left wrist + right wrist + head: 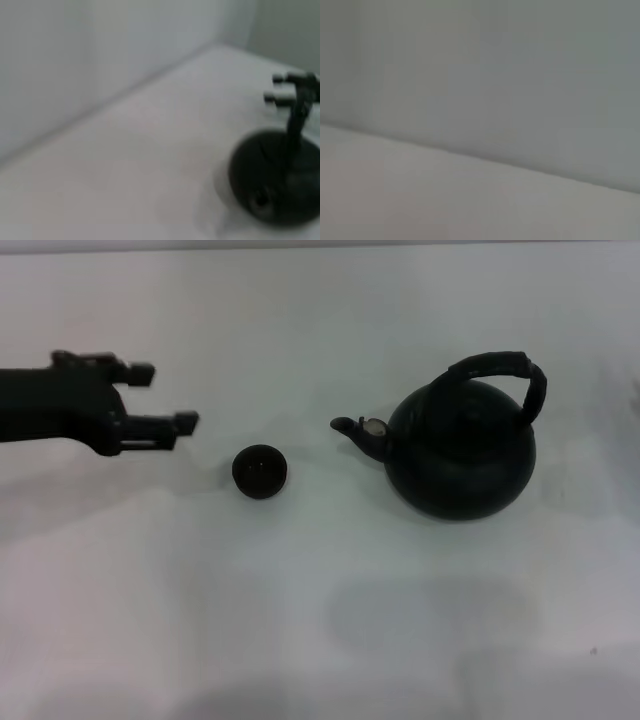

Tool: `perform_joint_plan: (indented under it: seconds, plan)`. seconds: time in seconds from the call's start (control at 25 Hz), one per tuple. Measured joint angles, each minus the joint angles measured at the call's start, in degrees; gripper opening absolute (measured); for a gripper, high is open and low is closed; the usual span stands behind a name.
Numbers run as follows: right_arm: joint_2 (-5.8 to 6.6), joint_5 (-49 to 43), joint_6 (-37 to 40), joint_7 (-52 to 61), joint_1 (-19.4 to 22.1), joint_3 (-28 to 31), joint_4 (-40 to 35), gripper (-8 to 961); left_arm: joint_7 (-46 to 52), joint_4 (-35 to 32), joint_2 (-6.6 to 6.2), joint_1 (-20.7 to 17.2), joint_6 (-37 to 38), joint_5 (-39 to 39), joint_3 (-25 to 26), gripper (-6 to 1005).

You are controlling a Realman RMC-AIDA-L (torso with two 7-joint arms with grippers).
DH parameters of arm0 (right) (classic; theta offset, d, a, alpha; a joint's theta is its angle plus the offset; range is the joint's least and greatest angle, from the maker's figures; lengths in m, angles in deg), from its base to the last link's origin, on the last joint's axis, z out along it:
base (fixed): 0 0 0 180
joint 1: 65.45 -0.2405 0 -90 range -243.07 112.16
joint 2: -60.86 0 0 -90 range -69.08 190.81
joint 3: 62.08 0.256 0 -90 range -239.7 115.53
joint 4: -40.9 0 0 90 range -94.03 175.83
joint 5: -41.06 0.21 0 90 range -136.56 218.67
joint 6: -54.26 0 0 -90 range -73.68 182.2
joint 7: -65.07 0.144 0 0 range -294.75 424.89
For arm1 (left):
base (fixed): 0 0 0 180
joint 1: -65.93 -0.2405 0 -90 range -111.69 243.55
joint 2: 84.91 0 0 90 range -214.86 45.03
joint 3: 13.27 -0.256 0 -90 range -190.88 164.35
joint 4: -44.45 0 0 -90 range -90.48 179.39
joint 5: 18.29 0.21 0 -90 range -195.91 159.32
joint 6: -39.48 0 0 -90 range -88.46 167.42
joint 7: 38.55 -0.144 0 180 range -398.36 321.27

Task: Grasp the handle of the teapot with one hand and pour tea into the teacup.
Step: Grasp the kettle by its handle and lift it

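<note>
Left pincer (165,395): in from the left side of the head view, over the desk (300,620), fingers spread apart, holding nothing. It points toward the middle, with the teacup (260,471) just beyond its tips and slightly nearer the robot. Not touching the cup.

Right pincer: only its fingers show, at the right edge of the left wrist view; its wrist camera shows only bare desk and wall.

Teacup: small, dark, upright, between the left pincer and the teapot (462,455). The blurred left wrist view shows a dark round shape that cannot be identified with certainty.

Teapot: right of centre, upright on the desk, spout (358,430) aimed at the teacup but apart from it. Handle (505,370) arches over the top, leaning toward the far right side. Nothing grips it.

Judgement: the left pincer has let go of the teacup and is drawing back. The left pincer must draw back to the left, away from the teacup and teapot.
</note>
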Motion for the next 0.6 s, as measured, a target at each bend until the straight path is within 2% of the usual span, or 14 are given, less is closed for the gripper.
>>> perform_joint_plan:
  seconds: [0.16, 0.28, 0.44, 0.6]
  plan:
    - [-0.01, -0.6, -1.0, 3.3, 0.3, -5.6, -2.5, 772, -16.3, 8.6, -0.06, -3.8, 4.1, -14.2, 2.7, 799]
    - [-0.04, -0.9, -4.2, 10.6, 1.2, -10.6, -6.4, 772, -26.2, 17.4, -0.06, -3.6, 3.7, -22.3, 7.6, 798]
    - [-0.27, -3.6, -12.4, 34.0, 3.5, -23.1, -21.4, 771, -38.6, 33.4, -0.31, -1.7, 3.2, -31.7, 14.8, 795]
    - [-0.28, -7.3, -18.0, 54.4, 5.5, -35.7, -35.3, 770, -47.3, 45.2, -0.35, 1.3, 3.1, -33.7, 22.1, 796]
